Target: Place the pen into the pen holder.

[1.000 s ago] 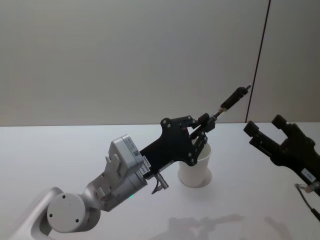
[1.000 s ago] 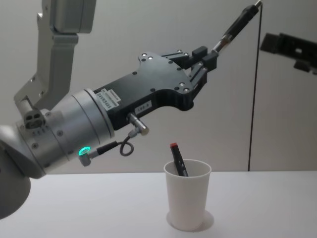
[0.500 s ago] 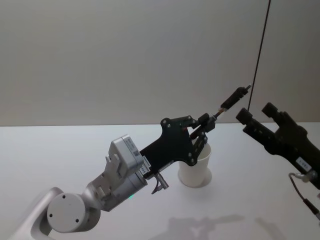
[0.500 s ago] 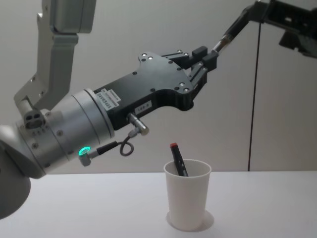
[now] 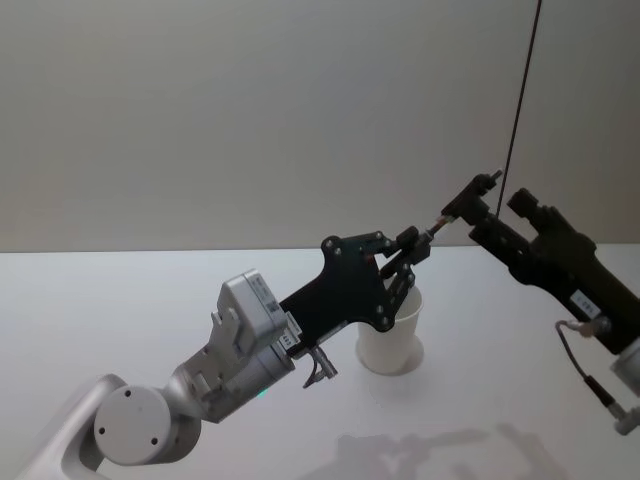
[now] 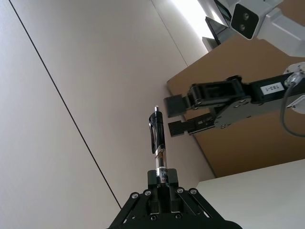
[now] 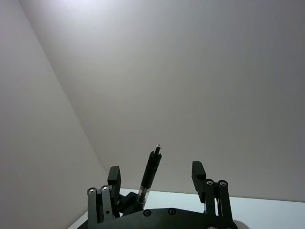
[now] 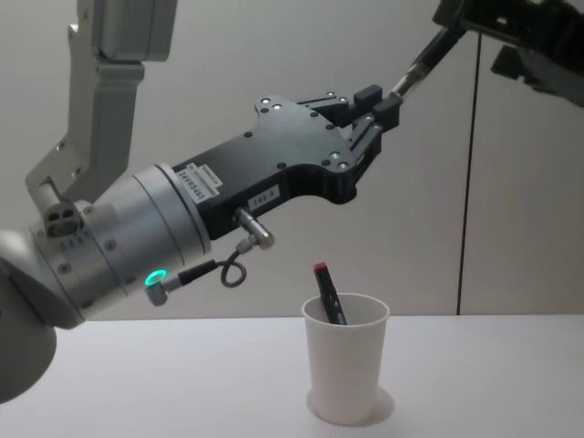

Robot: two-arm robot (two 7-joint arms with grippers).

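Observation:
My left gripper [image 5: 412, 245] [image 8: 376, 105] [image 6: 162, 183] is shut on the lower end of a black pen [image 5: 462, 203] [image 8: 422, 66] [image 6: 157, 138], which slants up and to the right. It hangs above the pen holder, a white paper cup [image 5: 395, 330] [image 8: 345, 370] standing upright on the table. My right gripper [image 5: 497, 215] [image 6: 174, 116] [image 7: 156, 171] is open at the pen's upper end. In the right wrist view the pen [image 7: 148, 179] stands between its spread fingers, touching neither.
A second pen with a red cap [image 8: 327, 297] leans inside the cup. The white table [image 5: 150, 310] lies bare around the cup. A plain wall with a dark vertical seam [image 5: 520, 90] stands behind.
My right gripper has moved left and upward, from well right of the pen to around its upper end. The left arm and the pen have not moved.

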